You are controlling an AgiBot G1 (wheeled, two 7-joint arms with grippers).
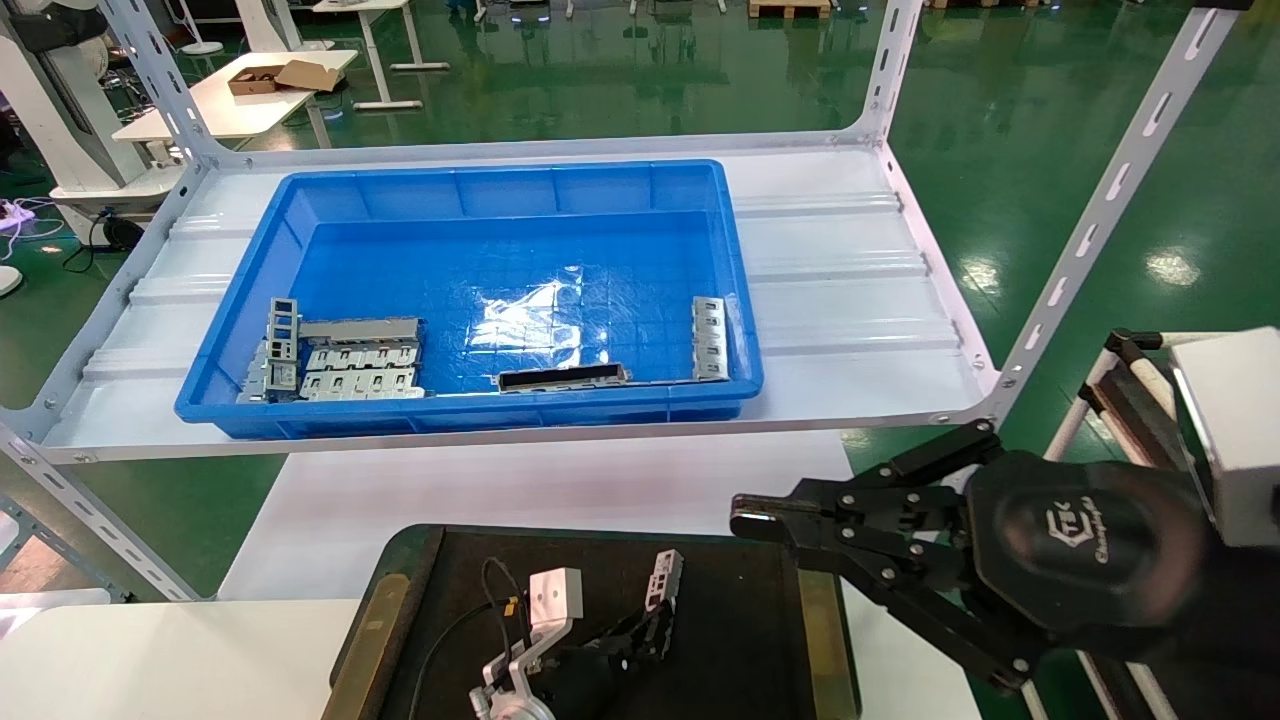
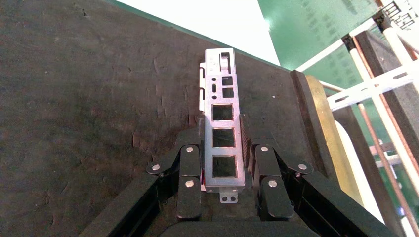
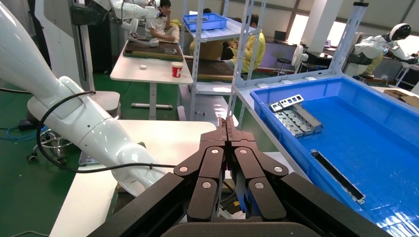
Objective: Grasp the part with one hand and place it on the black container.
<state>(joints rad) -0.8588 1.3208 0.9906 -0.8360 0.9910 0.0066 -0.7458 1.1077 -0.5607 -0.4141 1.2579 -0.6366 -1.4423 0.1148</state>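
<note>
One part [image 2: 223, 129] is clamped in the left hand [image 2: 225, 168], sitting right between the two finger pads, which press on its long edges at the near end. The rest of the strip sticks straight out past the fingertips toward 12 o'clock in the wrist shot, cut-outs facing up. In the head view the left hand [image 1: 640, 630] is at about 6 o'clock, low over the black tray [image 1: 730, 600], and the part [image 1: 664, 582] pokes up and away from it, tilted. Can't tell if the far end touches the tray floor or just hangs over it.

Right hand [image 1: 755, 520] is off at around 4 o'clock, held up near the tray's right rim, fingers pinched together on nothing; the wrist view shows its tips [image 3: 227, 129] meeting.

Up at 12 o'clock the blue bin [image 1: 470, 415] sits on the white shelf [image 1: 850, 300], with a pile of grey pieces [image 1: 340, 360] in its near left corner, a long bar [image 1: 563, 378] along the near wall and one more strip [image 1: 709, 338] at the right wall.
</note>
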